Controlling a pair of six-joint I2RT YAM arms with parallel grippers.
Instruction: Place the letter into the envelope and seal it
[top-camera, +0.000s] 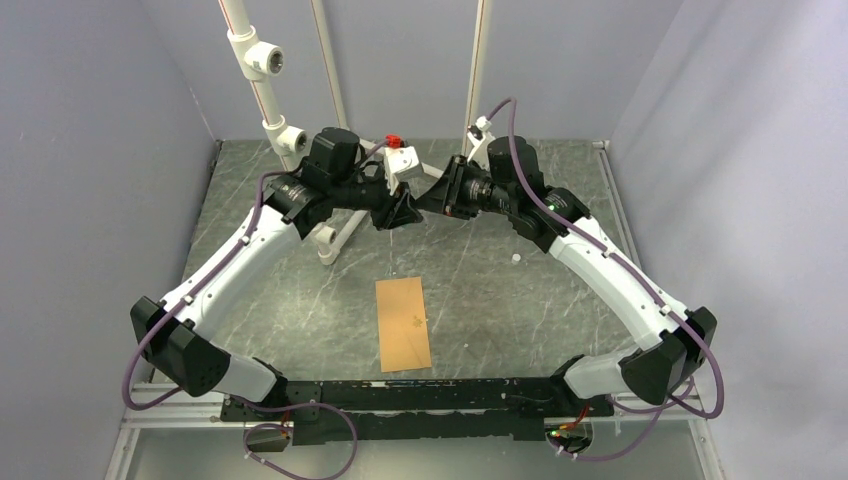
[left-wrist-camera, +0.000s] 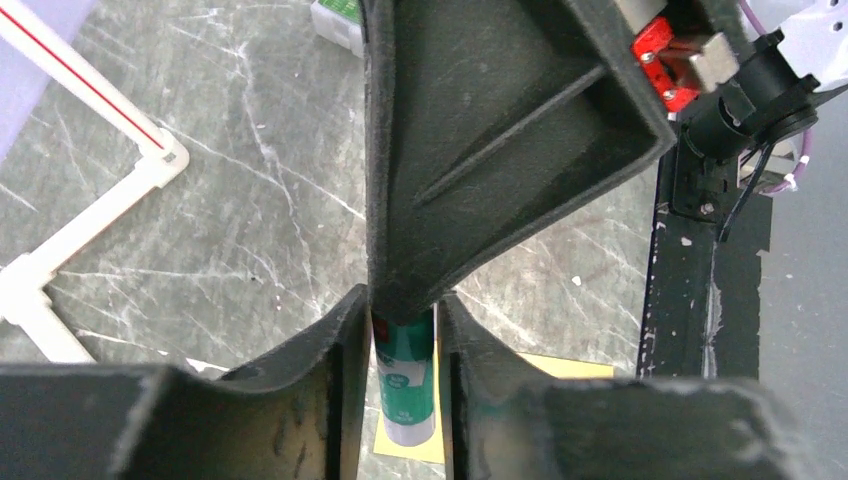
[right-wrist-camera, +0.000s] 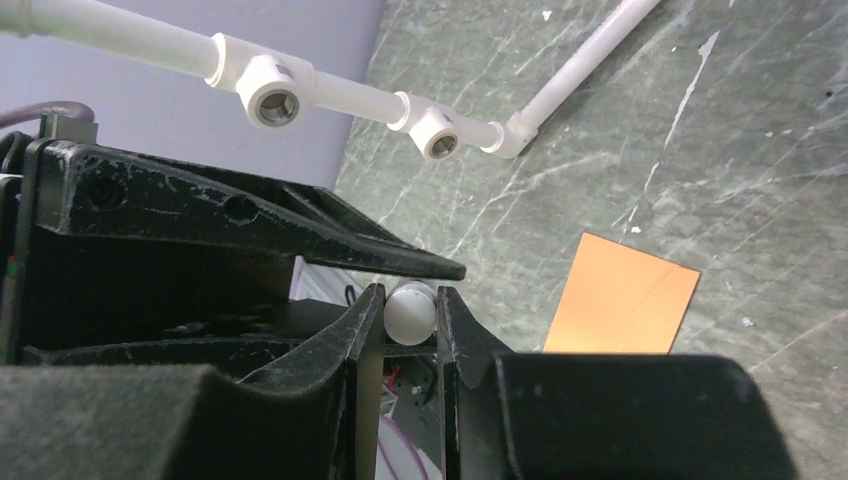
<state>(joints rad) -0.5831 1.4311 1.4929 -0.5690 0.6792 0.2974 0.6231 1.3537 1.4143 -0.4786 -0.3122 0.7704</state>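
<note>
- Step in hand (judged): sealing prep. The two grippers meet tip to tip in mid-air over the far part of the table (top-camera: 250, 180), prob. to pull the cap off a glue stick. Insertion looks done, but this is inferred, not seen.
- Left gripper (left-wrist-camera: 402, 340): slightly open around the glue stick (left-wrist-camera: 403, 395), w/ the green body btw. both fingers (left-wrist-camera: 335, 390). One white end points back toward its wrist.
- Envelope (top-camera: 403, 325): flat on the table, below both grippers and nearer the arm bases, well apart from either. It shows as a plain brown rectangle w/ no flap sticking out, so flap open or folded can't be told.
- Letter: not visible in any view. Prob. inside the envelope, but can't confirm.
- Right gripper (right-wrist-camera: 410, 296): clamped on the white cap (right-wrist-camera: 409, 318) at the stick's far end, w/ its fingers right up against the left gripper's tips.
- Next move calls for (judged): a straight axial pull apart, w/ both grips firm and no twisting off-line. The stick must then descend to the envelope's flap edge, which lies down and back rel. to the left gripper.
</note>
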